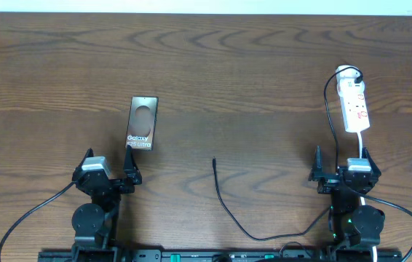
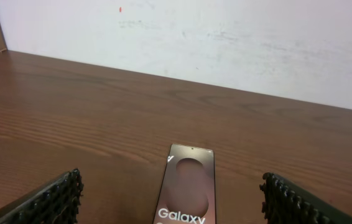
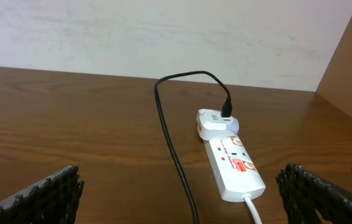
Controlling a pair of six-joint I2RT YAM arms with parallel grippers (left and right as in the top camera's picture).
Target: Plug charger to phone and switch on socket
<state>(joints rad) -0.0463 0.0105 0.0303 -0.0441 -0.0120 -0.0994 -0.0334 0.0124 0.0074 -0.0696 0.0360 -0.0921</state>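
The light on the table (image 1: 264,58) is even and fairly bright, and so diffuse that I cannot place its source. Shadows are faint: only thin dark edges hug the phone (image 1: 142,124) and the socket (image 1: 354,105). In both wrist views a pale sheen lies on the wood toward the far edge (no hard hotspot, though). The wall (image 2: 226,43) looks slightly washed out. Mid-frame is sharp, while the finger pads (image 2: 51,199) in the bottom corners look dark and a little soft.
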